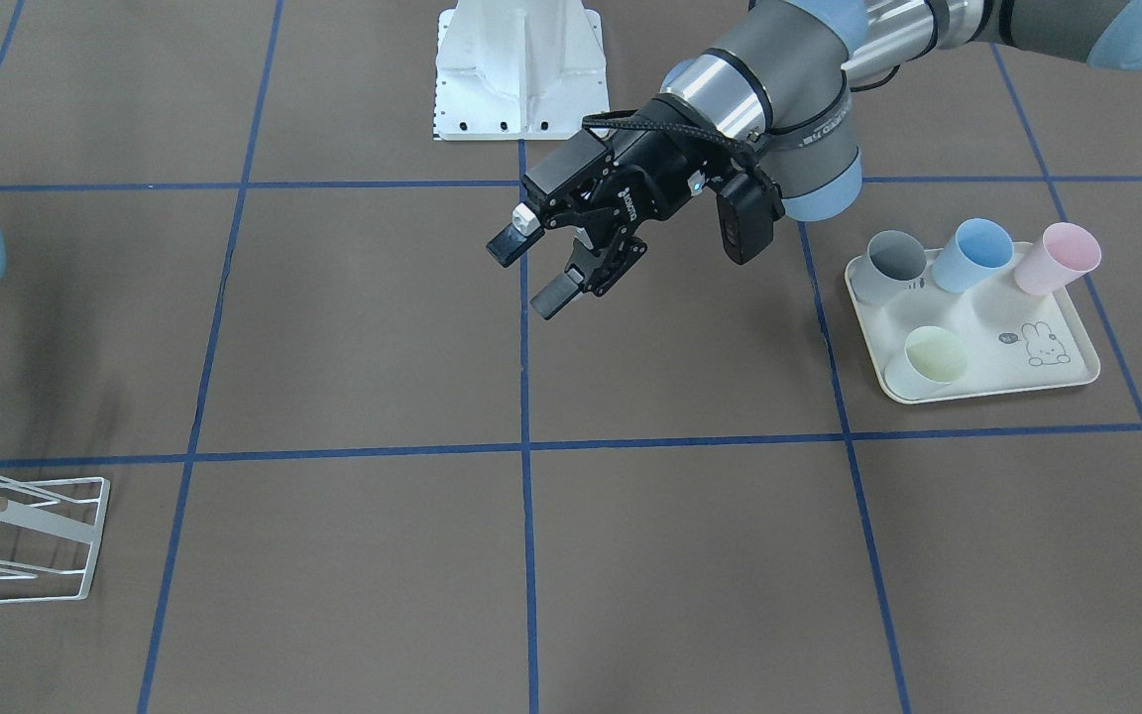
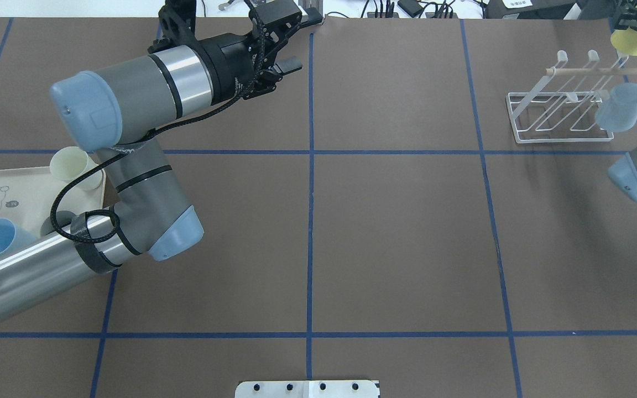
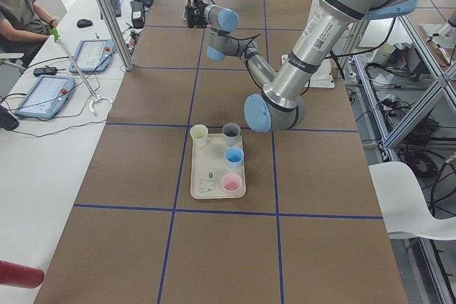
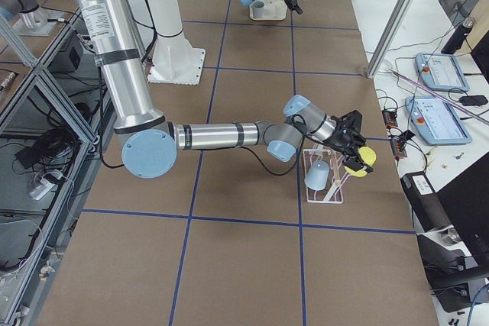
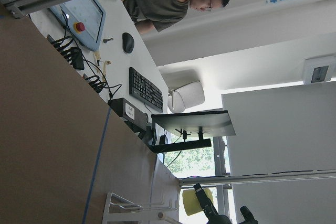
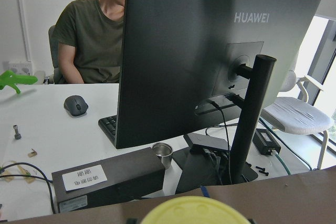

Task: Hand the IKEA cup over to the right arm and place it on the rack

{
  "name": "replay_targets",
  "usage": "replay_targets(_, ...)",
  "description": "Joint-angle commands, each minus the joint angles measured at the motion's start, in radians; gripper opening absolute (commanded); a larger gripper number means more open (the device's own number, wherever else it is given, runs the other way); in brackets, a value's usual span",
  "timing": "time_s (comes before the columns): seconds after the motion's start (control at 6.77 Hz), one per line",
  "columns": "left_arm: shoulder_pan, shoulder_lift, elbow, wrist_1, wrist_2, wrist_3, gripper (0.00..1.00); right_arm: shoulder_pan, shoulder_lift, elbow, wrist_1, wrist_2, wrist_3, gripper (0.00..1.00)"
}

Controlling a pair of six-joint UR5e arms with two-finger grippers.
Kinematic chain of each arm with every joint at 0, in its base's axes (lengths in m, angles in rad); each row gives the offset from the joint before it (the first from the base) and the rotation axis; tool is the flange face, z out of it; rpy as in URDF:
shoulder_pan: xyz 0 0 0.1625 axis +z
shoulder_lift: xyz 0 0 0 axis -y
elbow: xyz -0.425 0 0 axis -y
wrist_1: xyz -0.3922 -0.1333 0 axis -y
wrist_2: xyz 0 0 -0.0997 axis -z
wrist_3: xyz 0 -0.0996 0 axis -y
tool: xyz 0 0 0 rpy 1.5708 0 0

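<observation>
**A:** What sat nearest in the front view?

**B:** The rack (image 1: 46, 518), low in the corner. Well apart from it hung the left gripper (image 1: 531, 273), its jaws spread and empty. Farther from the rack again lay the tray (image 1: 1002, 382), carrying four cups (image 1: 972, 253).

**A:** And from overhead?

**B:** The right gripper (image 2: 631, 30) was clamped on the yellow cup (image 2: 625, 43), just beside the rack and off its far corner. A blue-grey cup (image 2: 620, 108) hung on the rack itself, at the end closest to that gripper.

**A:** The side views?

**B:** From the right end, the yellow cup was held above the rack and seemed clear of its wires. From the left end it was too small to add anything.

**A:** The wrist cameras?

**B:** The left one saw the rack far off, with the yellow cup gripped beside it. The right one caught only the cup's closed base at the bottom edge, with a monitor (image 6: 210, 61) and a seated person (image 6: 92, 35) beyond.

**A:** So which step was it?

**B:** I judged the hand-over finished and the placing in hand. The next move would call for bringing the mouth-down cup over a free prong, clear of the blue-grey cup. Then it would need lowering before the grip let go.
</observation>
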Motion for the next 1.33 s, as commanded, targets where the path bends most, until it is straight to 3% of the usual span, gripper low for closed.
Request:
replay_targets(0.0,0.001,0.000,0.001,0.001,0.000,0.001,0.99,-0.009,0.003,-0.017,-0.002,-0.001,0.000,0.00)
replay_targets(0.44,0.003,0.000,0.001,0.000,0.002,0.000,0.99,-0.021,0.015,-0.051,-0.002,-0.025,0.000,0.00)
replay_targets(0.74,0.003,0.000,0.001,0.001,0.002,0.000,0.99,-0.021,0.015,-0.051,0.001,-0.035,0.000,0.99)
replay_targets(1.18,0.003,0.000,0.001,0.003,0.002,0.000,0.99,-0.019,0.012,-0.047,0.050,-0.025,0.001,1.00)
